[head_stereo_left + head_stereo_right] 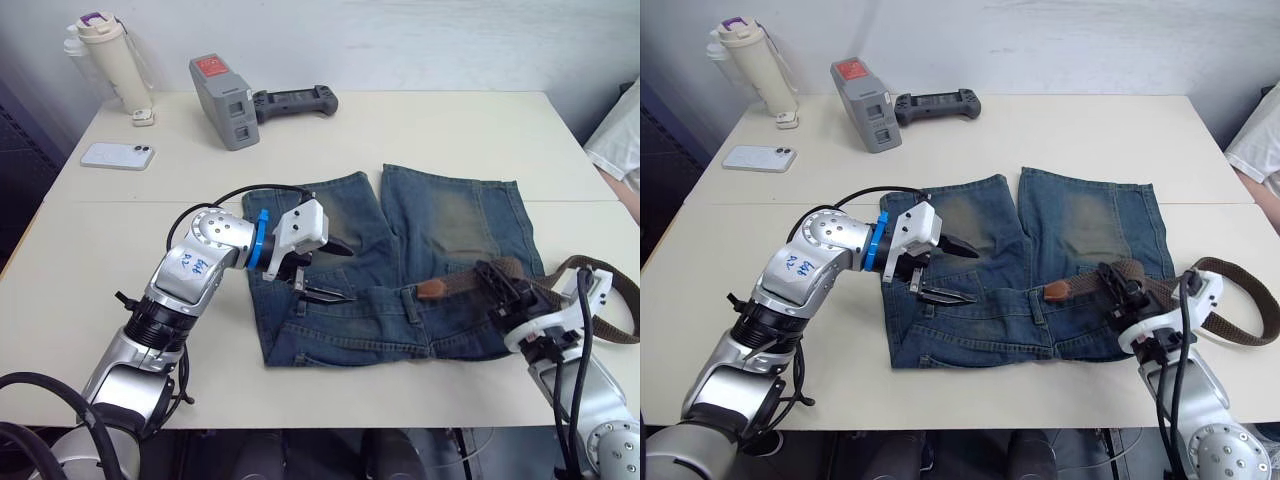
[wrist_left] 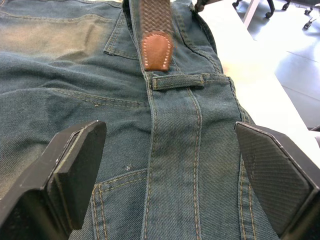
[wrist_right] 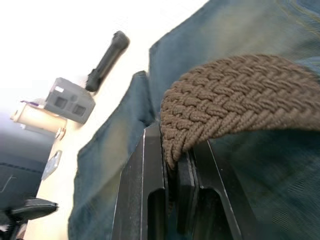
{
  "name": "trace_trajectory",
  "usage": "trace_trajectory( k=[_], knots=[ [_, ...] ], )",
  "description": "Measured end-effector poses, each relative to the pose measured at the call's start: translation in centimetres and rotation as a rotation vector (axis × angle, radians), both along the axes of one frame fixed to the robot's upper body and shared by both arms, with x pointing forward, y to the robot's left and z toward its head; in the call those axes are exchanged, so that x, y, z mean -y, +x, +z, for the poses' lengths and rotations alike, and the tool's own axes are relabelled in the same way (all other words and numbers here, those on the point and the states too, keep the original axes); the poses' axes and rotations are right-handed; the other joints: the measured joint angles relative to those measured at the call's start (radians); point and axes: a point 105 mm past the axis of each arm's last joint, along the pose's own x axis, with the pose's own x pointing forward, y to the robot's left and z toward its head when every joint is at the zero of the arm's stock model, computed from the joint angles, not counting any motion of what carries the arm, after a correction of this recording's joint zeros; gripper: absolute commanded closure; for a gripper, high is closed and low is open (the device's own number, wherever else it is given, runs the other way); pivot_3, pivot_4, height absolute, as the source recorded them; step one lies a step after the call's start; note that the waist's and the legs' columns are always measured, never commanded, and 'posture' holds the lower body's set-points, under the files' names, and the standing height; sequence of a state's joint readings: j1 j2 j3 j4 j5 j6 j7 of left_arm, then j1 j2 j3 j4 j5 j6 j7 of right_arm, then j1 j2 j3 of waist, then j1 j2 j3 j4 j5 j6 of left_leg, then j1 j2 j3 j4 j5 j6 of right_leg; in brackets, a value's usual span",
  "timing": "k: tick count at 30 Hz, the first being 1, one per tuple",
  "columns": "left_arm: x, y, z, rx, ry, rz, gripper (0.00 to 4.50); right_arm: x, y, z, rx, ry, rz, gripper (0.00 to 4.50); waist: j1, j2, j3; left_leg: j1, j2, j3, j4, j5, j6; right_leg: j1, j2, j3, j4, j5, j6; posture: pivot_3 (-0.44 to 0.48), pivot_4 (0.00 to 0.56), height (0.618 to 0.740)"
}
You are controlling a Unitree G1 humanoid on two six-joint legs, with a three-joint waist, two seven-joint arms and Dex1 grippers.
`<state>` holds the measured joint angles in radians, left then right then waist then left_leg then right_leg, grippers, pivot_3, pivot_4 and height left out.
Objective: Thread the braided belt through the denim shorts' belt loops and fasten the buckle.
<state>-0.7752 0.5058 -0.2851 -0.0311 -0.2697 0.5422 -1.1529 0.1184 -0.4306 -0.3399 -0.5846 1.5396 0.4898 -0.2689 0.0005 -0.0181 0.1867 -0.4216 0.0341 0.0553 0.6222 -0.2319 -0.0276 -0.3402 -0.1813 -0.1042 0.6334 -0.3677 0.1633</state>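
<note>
The denim shorts (image 1: 440, 220) lie flat on the table, waistband toward me. The braided belt (image 1: 465, 285) runs along the right half of the waistband, its tan leather tip (image 2: 156, 50) just short of a belt loop (image 2: 177, 81) near the middle. The rest of the belt loops off the shorts to the right (image 1: 610, 300). My right gripper (image 1: 500, 283) is shut on the braided belt (image 3: 225, 105) over the right waistband. My left gripper (image 1: 333, 272) hangs open above the left part of the waistband, its fingers (image 2: 75, 170) spread either side of it. The buckle is hidden.
A white phone (image 1: 118, 155), a white bottle (image 1: 112, 60), a grey device (image 1: 225, 100) and a black controller (image 1: 295, 100) sit at the back left of the table (image 1: 420, 130). A person's white sleeve (image 1: 620, 135) shows at the right edge.
</note>
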Motion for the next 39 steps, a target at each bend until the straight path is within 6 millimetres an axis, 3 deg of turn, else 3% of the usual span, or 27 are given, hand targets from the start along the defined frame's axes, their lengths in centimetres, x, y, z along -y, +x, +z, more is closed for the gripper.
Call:
trace_trajectory(
  k=[4, 8, 17, 39],
  knots=[
    [0.0, 0.0, 0.0, 0.000, -0.001, 0.002, 0.00, -1.7, 0.1, -1.0, -0.038, 0.003, 0.048, 4.46, 0.001, 0.000, 0.000, 0.000, 0.000, 0.000, 0.000, 0.000, 0.000, 0.000, 0.000, 0.000, -0.001, 0.000, 0.000, 0.000, 0.150, 0.740],
    [-0.1, 0.1, 0.0, 0.001, 0.003, 0.006, 0.00, -1.6, -0.5, -2.1, -0.080, 0.003, 0.038, 4.46, 0.003, 0.000, 0.000, 0.000, 0.000, 0.000, 0.000, 0.000, 0.000, 0.000, 0.000, 0.000, -0.001, 0.000, 0.000, 0.000, 0.150, 0.740],
    [-0.1, 0.0, 0.0, -0.002, 0.005, 0.000, 0.00, 0.1, -1.0, 0.3, -0.015, 0.034, 0.029, 4.46, 0.000, 0.000, 0.000, 0.000, 0.000, 0.000, 0.000, 0.000, 0.000, 0.000, 0.000, 0.000, 0.000, 0.000, 0.000, 0.000, 0.150, 0.740],
    [-0.6, -0.1, -0.1, -0.014, 0.026, -0.004, 0.00, 0.6, -1.1, -1.0, -0.060, -0.091, 0.042, 4.46, 0.001, 0.000, 0.000, 0.000, 0.000, 0.000, 0.000, 0.000, 0.000, 0.000, 0.000, 0.000, 0.000, 0.000, 0.000, 0.000, 0.150, 0.740]
  ],
)
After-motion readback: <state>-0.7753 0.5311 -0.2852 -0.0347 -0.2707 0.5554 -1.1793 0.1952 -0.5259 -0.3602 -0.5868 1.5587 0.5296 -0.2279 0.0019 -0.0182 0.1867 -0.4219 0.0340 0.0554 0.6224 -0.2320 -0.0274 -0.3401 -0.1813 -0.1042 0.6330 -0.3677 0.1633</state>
